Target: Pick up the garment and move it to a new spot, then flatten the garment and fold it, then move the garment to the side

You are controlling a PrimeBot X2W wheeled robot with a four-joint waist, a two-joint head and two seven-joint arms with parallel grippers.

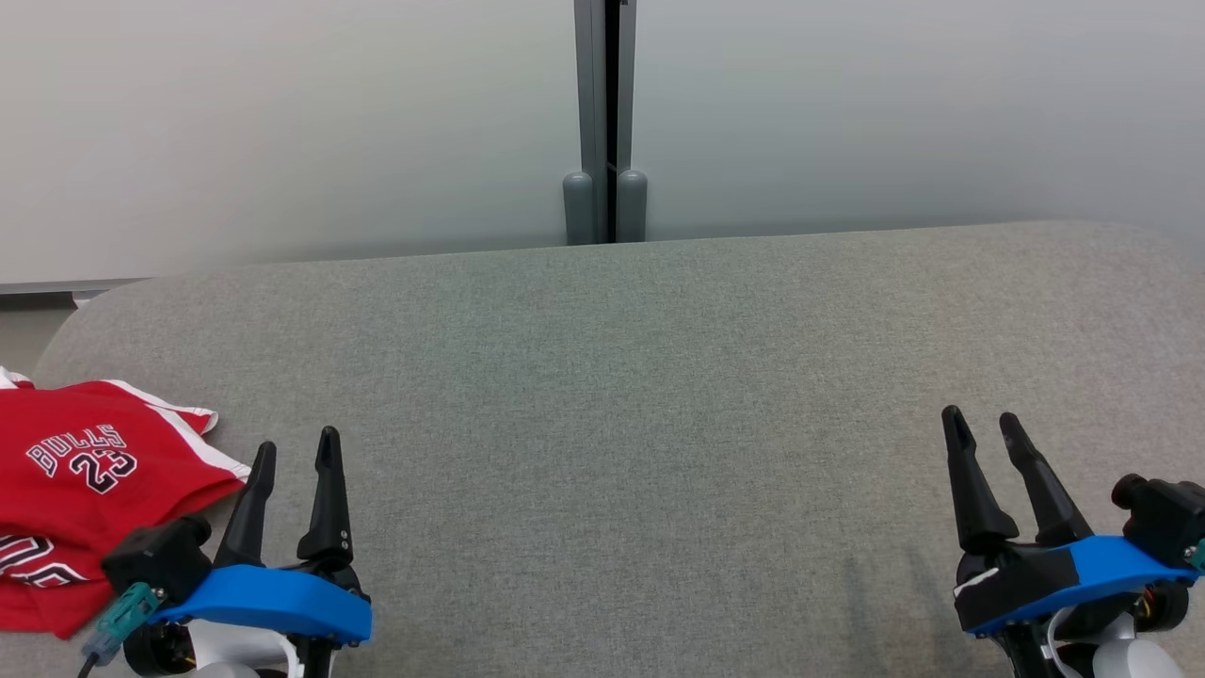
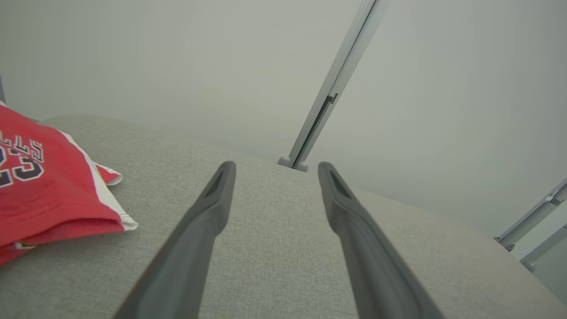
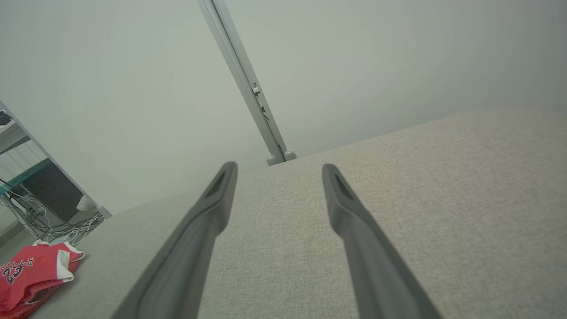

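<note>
- Garment (image 1: pixel 85 480) lies on the biggest thing in sight, a grey upholstered surface (image 1: pixel 612 424) that stretches out ahead of both pincers and beneath them.
- Pale wall panels (image 1: pixel 282 122) rise past the surface's far edge, well beyond the fingertips. A grey upright post (image 1: pixel 605 122) stands between the panels, ahead of the pincers and about midway between them.
- Red with white trim and lying in rumpled layers (the print reads BULLS 23), the garment sits just to the left of the left pincer (image 1: pixel 297 441), near its outer finger. It is well apart from the right pincer (image 1: pixel 980 416).
- Left pincer: its two dark fingers stand apart and hold nothing, tips pointing toward the far edge.
- Right pincer: its fingers are likewise apart and empty, over the grey fabric toward the surface's right side.
</note>
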